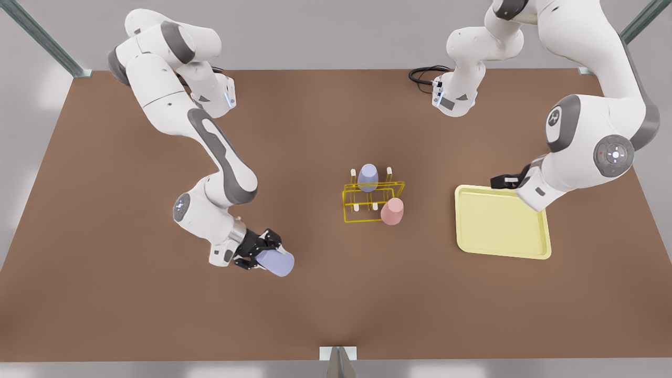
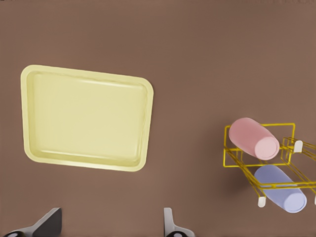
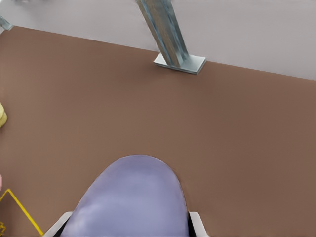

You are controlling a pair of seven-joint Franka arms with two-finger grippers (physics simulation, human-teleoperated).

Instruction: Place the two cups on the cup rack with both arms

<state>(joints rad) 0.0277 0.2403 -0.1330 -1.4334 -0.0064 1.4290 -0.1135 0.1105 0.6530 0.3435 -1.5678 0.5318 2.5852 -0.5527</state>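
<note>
A thin bright-yellow wire cup rack (image 1: 373,202) stands mid-table; a lavender tumbler (image 1: 367,177) sits inverted on its far peg, a salmon-pink tumbler (image 1: 392,211) on its near-right corner.

A second lavender tumbler (image 1: 276,262) lies tilted, held at near left.

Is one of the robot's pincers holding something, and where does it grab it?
The right pincer grips a lavender cup by its sides at one end. The left pincer, above the yellow tray, is open and empty.

Two lavender cups (image 1: 368,177) (image 1: 276,262), one pink cup (image 1: 392,211), one rack (image 1: 367,207), one tray (image 1: 501,223).
</note>
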